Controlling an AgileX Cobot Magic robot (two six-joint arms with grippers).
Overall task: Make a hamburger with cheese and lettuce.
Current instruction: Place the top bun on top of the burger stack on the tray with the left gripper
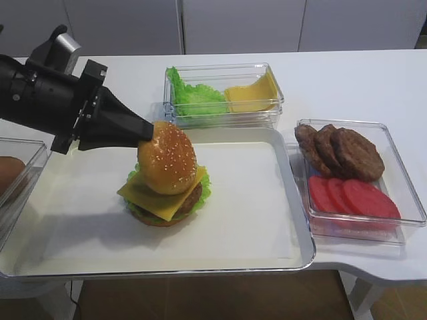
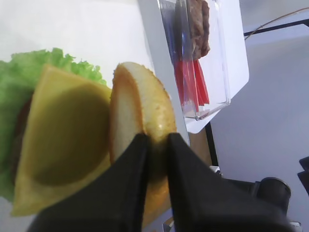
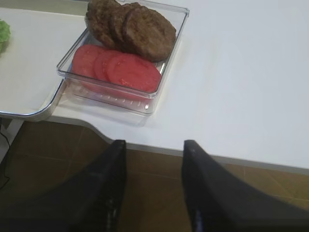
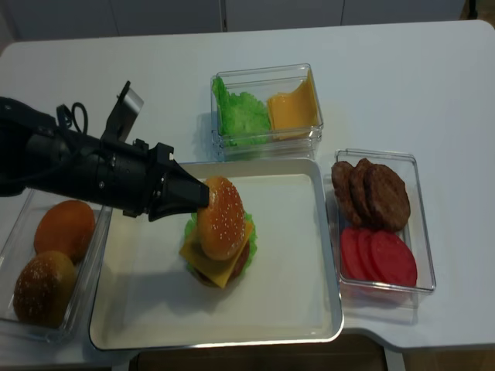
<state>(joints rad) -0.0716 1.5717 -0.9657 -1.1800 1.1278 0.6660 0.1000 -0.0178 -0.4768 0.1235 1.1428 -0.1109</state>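
Looked down on the worktop (image 1: pixel 347 73) from in front in one high view and more steeply from overhead in the other, sharing the tray (image 4: pixel 309 309) and hamburger (image 4: pixel 220 239). Peered close past the left hand (image 2: pixel 155 145) at the hamburger; hung past the worktop's edge behind the right hand (image 3: pixel 154 145), catching the patty box (image 3: pixel 120 96) seen from above too.

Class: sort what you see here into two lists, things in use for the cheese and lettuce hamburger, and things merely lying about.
In use: hamburger, cheese, lettuce, sesame bun top, left gripper, tray.

Lying about: spare patties, tomato slices, spare buns, lettuce heap, cheese stack.
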